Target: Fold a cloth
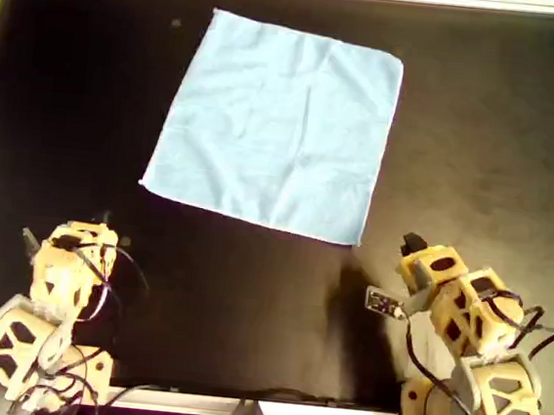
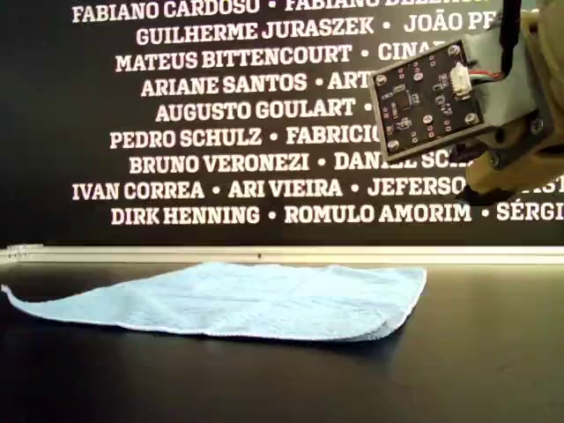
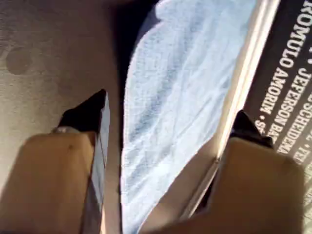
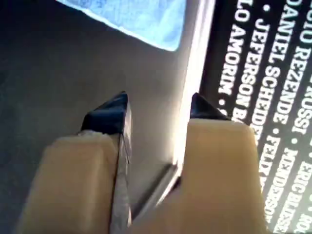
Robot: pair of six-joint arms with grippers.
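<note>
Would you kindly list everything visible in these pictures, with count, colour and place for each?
cloth: one, light blue, spread flat on the table, upper middle of the overhead view, turned slightly askew.
table: one, black top with a pale metal rim.
wall with names: one, black with white lettering, behind the table in the exterior view.
circuit board: one, dark with small parts, on an arm at the exterior view's upper right.
left gripper: one, tan with black tips, open, holding nothing, looking along the cloth.
right gripper: one, tan with black tips, open, holding nothing, clear of the cloth.
</note>
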